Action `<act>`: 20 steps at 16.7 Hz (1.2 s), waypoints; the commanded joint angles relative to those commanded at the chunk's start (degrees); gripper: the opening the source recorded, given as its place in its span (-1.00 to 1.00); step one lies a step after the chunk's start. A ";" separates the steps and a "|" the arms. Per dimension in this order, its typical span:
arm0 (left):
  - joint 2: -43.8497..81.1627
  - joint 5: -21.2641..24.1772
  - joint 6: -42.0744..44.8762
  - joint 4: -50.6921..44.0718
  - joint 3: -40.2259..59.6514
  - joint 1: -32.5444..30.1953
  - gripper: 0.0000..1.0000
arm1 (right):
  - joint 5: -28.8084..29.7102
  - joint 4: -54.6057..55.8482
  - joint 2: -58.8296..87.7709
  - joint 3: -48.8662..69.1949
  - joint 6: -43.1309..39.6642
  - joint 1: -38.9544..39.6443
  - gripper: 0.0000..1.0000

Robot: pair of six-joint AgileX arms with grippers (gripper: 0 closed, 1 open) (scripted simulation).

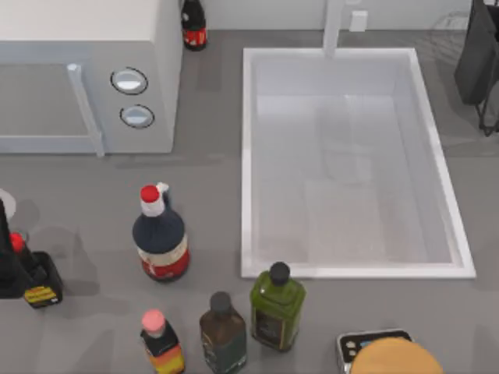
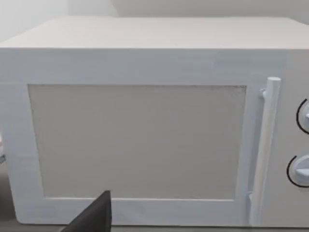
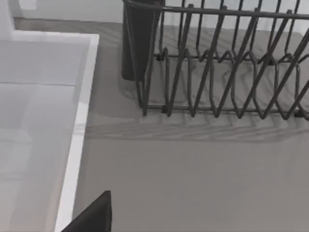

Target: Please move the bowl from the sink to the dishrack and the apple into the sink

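Fingers of both grippers are showing as no more than 1 dark wedge at the edge of each wrist view, so whether they are spread or pressed together cannot be told. The left gripper [image 2: 91,217] is facing the front of the white microwave [image 2: 145,140], a smooth box with a flat matte door panel, a slim upright rod handle [image 2: 267,145] and 2 round knobs. The right gripper [image 3: 92,215] is hanging over the grey counter between the sink [image 3: 77,145] and the dishrack [image 3: 217,63].

In the top view, the sink is lying right of centre: a large white rectangular basin with a raised rim, its smooth floor showing pale and glossy, and a white faucet post [image 1: 334,27] is standing at its far edge. The dishrack is sitting just beyond the sink's right rim at the far right corner; it is made of thin dark wire bent into zigzag slots, with a dark solid holder at one end.

Near the sink's front-left corner, 4 bottles are standing upright: a round dark bottle [image 1: 160,238] with a red cap, a square olive-green bottle [image 1: 277,308], a brown bottle [image 1: 223,335] and a small pink-capped bottle [image 1: 161,343]. A tan-orange round thing [image 1: 394,357] is sitting at the front right.
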 joint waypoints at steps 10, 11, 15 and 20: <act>0.00 0.00 0.00 0.00 0.00 0.00 1.00 | 0.02 -33.34 51.42 30.95 -10.14 -10.41 1.00; 0.00 0.00 0.00 0.00 0.00 0.00 1.00 | 0.00 -36.21 55.64 33.58 -11.02 -11.30 1.00; 0.00 0.00 0.00 0.00 0.00 0.00 1.00 | -0.06 -45.05 66.87 41.96 -13.92 -14.25 1.00; 0.00 0.00 0.00 0.00 0.00 0.00 1.00 | -0.02 -47.49 69.35 44.37 -14.82 -15.22 1.00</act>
